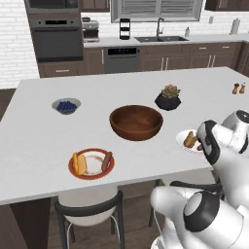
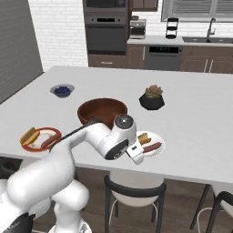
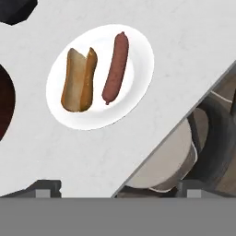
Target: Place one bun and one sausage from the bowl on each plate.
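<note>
Bowl (image 1: 136, 122) empty; hand cam: bun (image 3: 79, 79), sausage (image 3: 115, 67).

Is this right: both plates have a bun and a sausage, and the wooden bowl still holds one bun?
Not quite. The wooden bowl is empty, as the left base view shows. The rest holds: the red-rimmed plate and the white plate each carry a bun and a sausage.

The white arm reaches forward over the counter's near edge — elbow bent, wrist turned downward. The gripper (image 3: 117, 186) hangs empty, its dark fingertips (image 3: 45, 186) spread wide apart.
</note>
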Controlling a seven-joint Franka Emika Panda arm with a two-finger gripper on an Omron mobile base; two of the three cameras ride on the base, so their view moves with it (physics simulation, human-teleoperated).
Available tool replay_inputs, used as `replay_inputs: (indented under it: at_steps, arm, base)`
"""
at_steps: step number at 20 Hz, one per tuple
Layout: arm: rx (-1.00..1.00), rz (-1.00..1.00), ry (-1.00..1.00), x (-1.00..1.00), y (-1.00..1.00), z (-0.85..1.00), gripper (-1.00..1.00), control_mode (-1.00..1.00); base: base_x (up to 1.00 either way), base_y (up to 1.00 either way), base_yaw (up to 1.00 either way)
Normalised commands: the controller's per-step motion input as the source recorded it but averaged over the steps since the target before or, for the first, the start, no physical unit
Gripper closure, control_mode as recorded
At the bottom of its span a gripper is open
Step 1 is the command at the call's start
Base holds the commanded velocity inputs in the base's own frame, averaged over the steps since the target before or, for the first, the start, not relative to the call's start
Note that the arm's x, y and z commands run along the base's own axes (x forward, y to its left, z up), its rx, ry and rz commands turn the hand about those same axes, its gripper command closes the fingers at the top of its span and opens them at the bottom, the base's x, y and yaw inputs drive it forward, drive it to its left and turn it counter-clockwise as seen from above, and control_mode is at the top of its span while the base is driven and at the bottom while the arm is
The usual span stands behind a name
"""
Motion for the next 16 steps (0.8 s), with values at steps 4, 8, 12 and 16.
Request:
replay_inputs:
  at_steps: [4, 8, 12, 16]
  arm:
    - [0.0, -0.06, 0.19, -1.0, -0.02, 0.31, -1.0, -1.0]
    - [0.0, -0.12, 0.29, -0.82, -0.2, 0.0, -1.0, -1.0]
    - [0.0, -0.14, 0.34, -0.59, -0.32, 0.0, -1.0, -1.0]
    - [0.01, -0.15, 0.26, -0.77, -0.46, 0.0, -1.0, -1.0]
  base:
    - [0.0, 0.0, 0.0]
    - [0.0, 0.0, 0.0]
    - [0.0, 0.0, 0.0]
    - [0.0, 0.0, 0.0]
